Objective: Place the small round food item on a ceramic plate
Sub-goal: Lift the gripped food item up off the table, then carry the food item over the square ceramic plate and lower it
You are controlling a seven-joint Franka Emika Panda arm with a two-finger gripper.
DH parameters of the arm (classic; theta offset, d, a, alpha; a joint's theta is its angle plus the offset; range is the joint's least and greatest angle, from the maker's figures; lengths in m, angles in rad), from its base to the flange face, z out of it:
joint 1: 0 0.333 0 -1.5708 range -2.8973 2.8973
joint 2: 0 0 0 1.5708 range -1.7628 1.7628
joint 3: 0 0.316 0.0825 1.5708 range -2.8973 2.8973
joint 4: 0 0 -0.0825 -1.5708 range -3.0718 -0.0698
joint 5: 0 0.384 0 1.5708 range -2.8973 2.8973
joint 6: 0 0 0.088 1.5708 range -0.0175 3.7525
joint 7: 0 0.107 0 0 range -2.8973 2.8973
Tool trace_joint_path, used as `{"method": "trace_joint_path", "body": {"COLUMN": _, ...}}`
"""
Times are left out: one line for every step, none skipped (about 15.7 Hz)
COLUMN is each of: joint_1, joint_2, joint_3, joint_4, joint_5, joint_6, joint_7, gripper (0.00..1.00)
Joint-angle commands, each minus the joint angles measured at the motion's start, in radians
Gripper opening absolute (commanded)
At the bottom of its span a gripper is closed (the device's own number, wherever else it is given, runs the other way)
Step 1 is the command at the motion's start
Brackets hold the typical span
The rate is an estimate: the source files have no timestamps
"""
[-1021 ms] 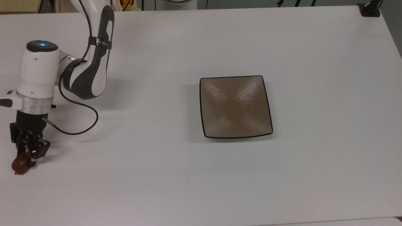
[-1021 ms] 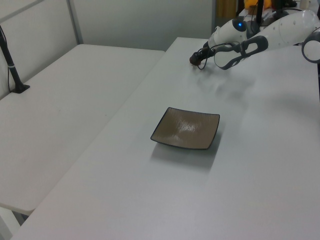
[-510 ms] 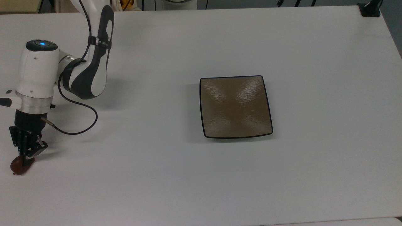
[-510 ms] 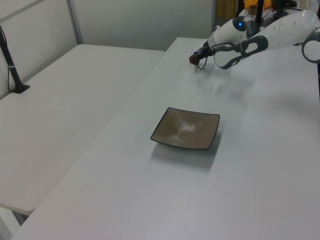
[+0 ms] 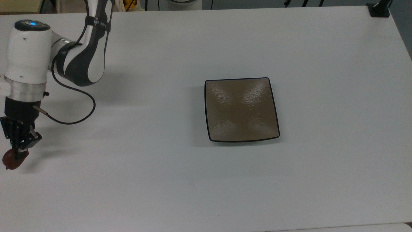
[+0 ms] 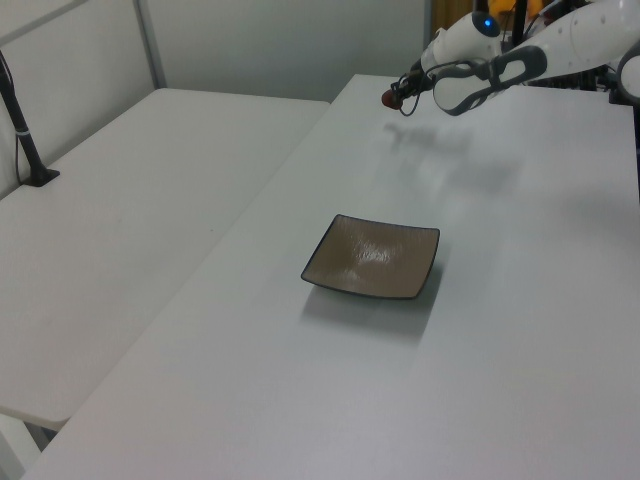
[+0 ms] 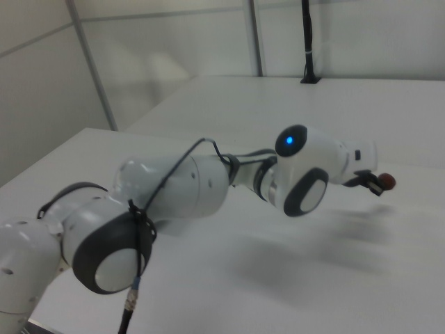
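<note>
The gripper (image 5: 15, 154) hangs at the far left of the top view, its fingers closed tight on the small round food item (image 5: 10, 162), a dark reddish-brown lump that sticks out below the fingertips close to the top view's left edge. In the left view the same gripper (image 6: 396, 96) holds the lump (image 6: 388, 98) lifted off the white table (image 6: 500, 330), above the table's far end and near its left edge as the left view shows it. In the right view the lump (image 7: 388, 181) shows as a dark red dot at the tip of the gripper (image 7: 375, 184), and the arm's large white links take up most of the foreground, so the table surface beneath them is hidden. The ceramic plate (image 5: 241, 109), square and olive-brown with a thin dark rim, lies flat near the middle of the table in the top view, well apart from the gripper; bare white tabletop stretches between the two and on all sides of the plate. In the left view the plate (image 6: 372, 257) sits nearer the camera than the arm, with a second white surface (image 6: 130, 230) running alongside the table on the left view's left. A black cable (image 5: 67, 119) loops from the wrist.
</note>
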Motion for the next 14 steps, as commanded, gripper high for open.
{"method": "trace_joint_path", "body": {"joint_1": 0.02, "joint_2": -0.226, "joint_3": 0.033, "joint_4": -0.192, "joint_5": -0.011, "joint_6": -0.229, "joint_7": -0.011, "gripper": 0.03}}
{"method": "trace_joint_path", "body": {"joint_1": 0.049, "joint_2": -0.275, "joint_3": 0.034, "joint_4": -0.208, "joint_5": -0.008, "joint_6": -0.334, "joint_7": -0.021, "gripper": 0.03}}
{"method": "trace_joint_path", "body": {"joint_1": 0.068, "joint_2": -0.311, "joint_3": 0.036, "joint_4": -0.222, "joint_5": -0.005, "joint_6": -0.399, "joint_7": -0.022, "gripper": 0.03}}
{"method": "trace_joint_path", "body": {"joint_1": 0.085, "joint_2": -0.343, "joint_3": 0.036, "joint_4": -0.235, "joint_5": 0.003, "joint_6": -0.445, "joint_7": -0.022, "gripper": 0.03}}
{"method": "trace_joint_path", "body": {"joint_1": 0.105, "joint_2": -0.372, "joint_3": 0.037, "joint_4": -0.253, "joint_5": 0.007, "joint_6": -0.487, "joint_7": -0.022, "gripper": 0.03}}
{"method": "trace_joint_path", "body": {"joint_1": 0.125, "joint_2": -0.401, "joint_3": 0.037, "joint_4": -0.276, "joint_5": 0.007, "joint_6": -0.524, "joint_7": -0.024, "gripper": 0.03}}
{"method": "trace_joint_path", "body": {"joint_1": 0.151, "joint_2": -0.433, "joint_3": 0.042, "joint_4": -0.308, "joint_5": 0.009, "joint_6": -0.556, "joint_7": -0.034, "gripper": 0.03}}
{"method": "trace_joint_path", "body": {"joint_1": 0.177, "joint_2": -0.464, "joint_3": 0.054, "joint_4": -0.342, "joint_5": 0.012, "joint_6": -0.585, "joint_7": -0.045, "gripper": 0.03}}
{"method": "trace_joint_path", "body": {"joint_1": 0.201, "joint_2": -0.495, "joint_3": 0.057, "joint_4": -0.374, "joint_5": 0.016, "joint_6": -0.608, "joint_7": -0.051, "gripper": 0.03}}
{"method": "trace_joint_path", "body": {"joint_1": 0.227, "joint_2": -0.521, "joint_3": 0.057, "joint_4": -0.405, "joint_5": 0.021, "joint_6": -0.627, "joint_7": -0.053, "gripper": 0.03}}
{"method": "trace_joint_path", "body": {"joint_1": 0.255, "joint_2": -0.539, "joint_3": 0.059, "joint_4": -0.428, "joint_5": 0.023, "joint_6": -0.636, "joint_7": -0.051, "gripper": 0.03}}
{"method": "trace_joint_path", "body": {"joint_1": 0.285, "joint_2": -0.552, "joint_3": 0.059, "joint_4": -0.446, "joint_5": 0.023, "joint_6": -0.638, "joint_7": -0.05, "gripper": 0.03}}
{"method": "trace_joint_path", "body": {"joint_1": 0.313, "joint_2": -0.561, "joint_3": 0.059, "joint_4": -0.461, "joint_5": 0.027, "joint_6": -0.638, "joint_7": -0.044, "gripper": 0.03}}
{"method": "trace_joint_path", "body": {"joint_1": 0.341, "joint_2": -0.576, "joint_3": 0.059, "joint_4": -0.48, "joint_5": 0.035, "joint_6": -0.639, "joint_7": -0.042, "gripper": 0.03}}
